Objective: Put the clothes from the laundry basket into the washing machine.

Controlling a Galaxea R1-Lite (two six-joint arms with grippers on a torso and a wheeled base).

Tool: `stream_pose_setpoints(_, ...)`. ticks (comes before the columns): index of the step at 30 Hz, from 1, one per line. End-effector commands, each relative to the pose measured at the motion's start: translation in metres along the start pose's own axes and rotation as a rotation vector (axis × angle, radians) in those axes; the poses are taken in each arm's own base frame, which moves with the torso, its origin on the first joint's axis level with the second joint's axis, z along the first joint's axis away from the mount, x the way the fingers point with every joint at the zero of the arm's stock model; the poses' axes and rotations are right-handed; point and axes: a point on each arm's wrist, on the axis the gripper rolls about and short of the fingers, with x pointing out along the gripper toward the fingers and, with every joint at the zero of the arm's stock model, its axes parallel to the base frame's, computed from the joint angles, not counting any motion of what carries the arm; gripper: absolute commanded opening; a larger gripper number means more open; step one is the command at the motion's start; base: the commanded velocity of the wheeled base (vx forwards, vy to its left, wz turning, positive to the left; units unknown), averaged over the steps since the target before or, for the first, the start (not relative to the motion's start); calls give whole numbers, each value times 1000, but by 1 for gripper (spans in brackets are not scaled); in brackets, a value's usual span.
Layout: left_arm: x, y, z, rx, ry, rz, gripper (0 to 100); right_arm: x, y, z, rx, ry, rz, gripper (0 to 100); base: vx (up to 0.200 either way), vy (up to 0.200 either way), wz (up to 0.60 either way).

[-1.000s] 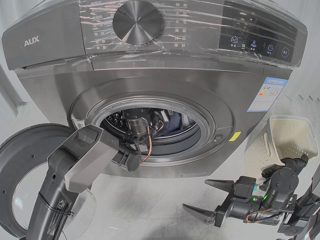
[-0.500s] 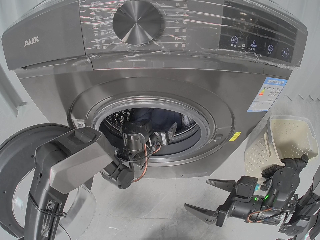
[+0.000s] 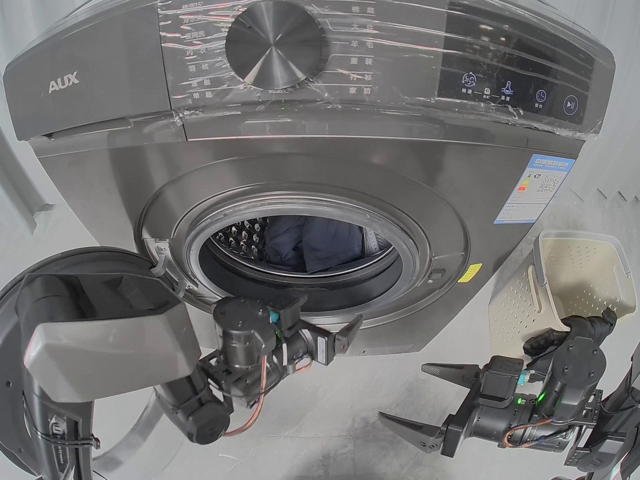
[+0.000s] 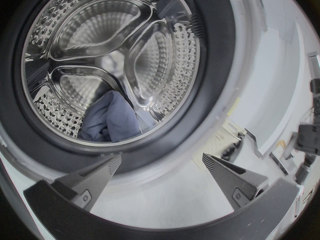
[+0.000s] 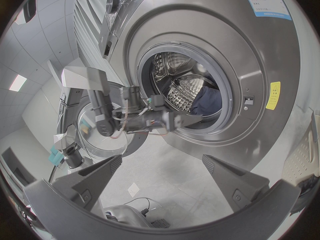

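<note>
The grey washing machine [image 3: 333, 168] stands with its door swung open. Dark blue clothes [image 3: 313, 243] lie loose in the drum [image 4: 100, 50], also seen as a blue heap [image 4: 110, 120] [image 5: 206, 100]. My left gripper [image 3: 345, 337] [image 4: 161, 159] hangs open and holds nothing, just outside and below the door opening. Lower on the right, my right gripper [image 3: 408, 396] [image 5: 161, 160] is open too, with nothing between its fingers. The cream laundry basket [image 3: 580, 281] stands tilted at the right. A dark garment [image 3: 573, 331] hangs over its near edge, behind the right arm.
The open door [image 5: 100, 144] stands out to the left of the opening, behind my left arm. Bare grey floor [image 3: 333, 408] lies between the two grippers in front of the machine. A cable [image 5: 140, 204] lies on the floor.
My left gripper has drawn back out of the drum and is now just below the opening, leaving the dark blue clothes inside. The right gripper has drifted slightly right and down.
</note>
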Motion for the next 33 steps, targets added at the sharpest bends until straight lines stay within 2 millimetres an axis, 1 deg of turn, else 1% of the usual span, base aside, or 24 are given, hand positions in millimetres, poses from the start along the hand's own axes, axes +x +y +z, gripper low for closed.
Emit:
stream_pose_setpoints(1,-97,-33,30,27,-16,-159,100,-30,1,9,0,-58,0,100,0,0,0)
stream_pose_setpoints(3,-116,-36,46,18,-63,-191,100,-36,0,13,4,-81,-9,100,0,0,0)
stream_pose_setpoints(4,-118,-36,47,16,-67,-194,100,-36,0,13,5,-83,-10,100,0,0,0)
stream_pose_setpoints(5,-135,-39,57,16,-101,-223,100,-41,-1,18,9,-120,-40,100,0,0,0)
stream_pose_setpoints(6,-145,-39,61,17,-115,-222,100,-45,-2,22,11,-148,-59,100,0,0,0)
stream_pose_setpoints(8,-165,-36,67,18,-138,-225,100,-53,-1,28,17,-192,-78,100,0,0,0)
stream_pose_setpoints(11,-198,-27,71,19,-172,-205,100,-63,-3,33,31,-230,-108,100,0,0,0)
stream_pose_setpoints(12,-203,-25,71,20,-175,-202,100,-64,-4,34,32,-235,-119,100,0,0,0)
stream_pose_setpoints(13,-217,-21,71,26,-192,-193,100,-70,-7,36,35,-255,-161,100,0,0,0)
stream_pose_setpoints(16,-238,-14,82,27,-251,-146,100,-81,-16,41,25,-290,-237,100,0,0,0)
stream_pose_setpoints(17,-240,-13,83,28,-254,-144,100,-83,-17,42,22,-295,-245,100,0,0,0)
stream_pose_setpoints(18,-253,-11,85,36,-258,-137,100,-91,-20,43,4,-306,-283,100,0,0,0)
stream_pose_setpoints(21,-267,-7,82,48,-215,-115,100,-103,-23,41,-5,-284,-331,100,0,0,0)
stream_pose_setpoints(25,-283,2,81,55,-225,-54,100,-122,-23,37,3,-278,-374,100,-200,0,0)
stream_pose_setpoints(27,-294,5,82,59,-250,-29,100,-128,-25,33,12,-259,-413,100,-200,0,0)
stream_pose_setpoints(28,-295,5,82,58,-251,-26,100,-129,-25,33,13,-259,-419,100,-200,0,0)
stream_pose_setpoints(33,-315,12,77,80,-257,43,100,-149,-25,25,28,-253,-495,100,-200,0,0)
